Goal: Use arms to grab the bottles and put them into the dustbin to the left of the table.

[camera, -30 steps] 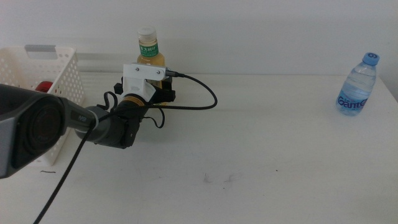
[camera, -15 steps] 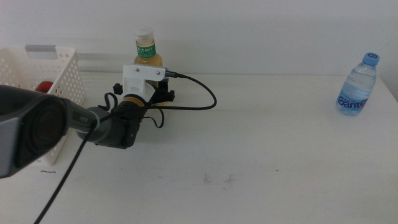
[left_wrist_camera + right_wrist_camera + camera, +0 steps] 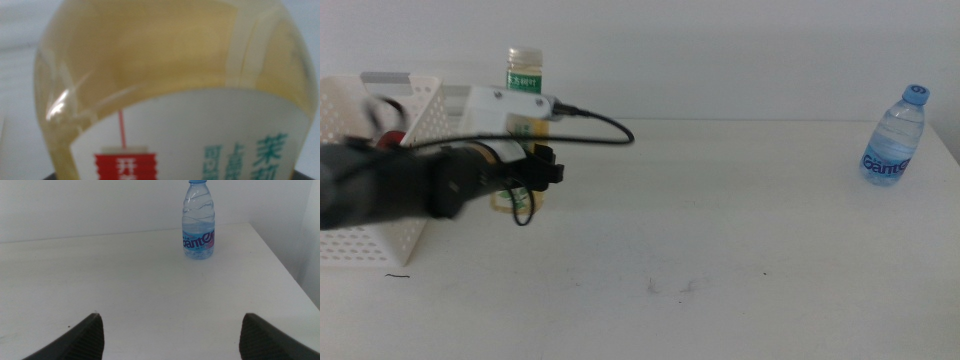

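the left gripper (image 3: 525,180) is closed on the tea bottle (image 3: 523,75), gripping it low on the body. the bottle stands upright, its white cap and green label showing above the arm's white block (image 3: 505,105). in the left wrist view the bottle (image 3: 170,90) fills nearly the whole picture: yellow liquid above, a white label with green and red print below. the fingers themselves are hidden there. the left arm (image 3: 400,185) is blurred and reaches in from the left, passing in front of the bin (image 3: 405,105). a black cable (image 3: 600,122) loops off the white block.

the bottle is just beside the bin's right wall, over the left part of the surface (image 3: 720,250); whether it touches the surface cannot be told. something red (image 3: 388,138) shows inside the bin, behind the perforated wall.

the right gripper (image 3: 170,332) has its fingers spread wide apart and holds nothing. it sits low over the surface, facing the water bottle (image 3: 199,222), well apart from it. the water bottle (image 3: 897,137) stands upright near the right far edge of the surface, blue cap on.
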Robot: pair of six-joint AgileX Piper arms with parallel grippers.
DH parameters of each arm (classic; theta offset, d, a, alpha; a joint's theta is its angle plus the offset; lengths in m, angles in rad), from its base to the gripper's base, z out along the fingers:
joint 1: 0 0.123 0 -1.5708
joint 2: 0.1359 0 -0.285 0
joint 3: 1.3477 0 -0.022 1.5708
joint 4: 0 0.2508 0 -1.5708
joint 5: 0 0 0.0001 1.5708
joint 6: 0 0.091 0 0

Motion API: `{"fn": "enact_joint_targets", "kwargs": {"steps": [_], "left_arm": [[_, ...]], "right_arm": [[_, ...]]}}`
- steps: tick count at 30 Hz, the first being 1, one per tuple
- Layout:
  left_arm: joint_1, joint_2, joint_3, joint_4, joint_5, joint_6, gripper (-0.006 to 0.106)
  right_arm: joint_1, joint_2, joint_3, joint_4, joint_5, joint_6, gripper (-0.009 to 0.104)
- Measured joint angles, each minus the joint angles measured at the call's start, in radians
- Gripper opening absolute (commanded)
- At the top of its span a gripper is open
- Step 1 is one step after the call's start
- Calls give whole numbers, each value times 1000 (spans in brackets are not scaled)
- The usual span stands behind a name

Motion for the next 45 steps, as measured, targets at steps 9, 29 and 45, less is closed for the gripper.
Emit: {"fn": "enact_joint_targets", "kwargs": {"steps": [9, 29, 45], "left_arm": [[22, -335, -101, 70, 672, -16, -2], [542, 18, -748, 116, 1375, 206, -2], [548, 219, -755, 68, 1294, 297, 29]], "right_arm": [[0, 0, 0, 0, 0, 0, 90], [0, 0, 0, 0, 0, 0, 90], [0, 0, 0, 0, 0, 0, 90]]}}
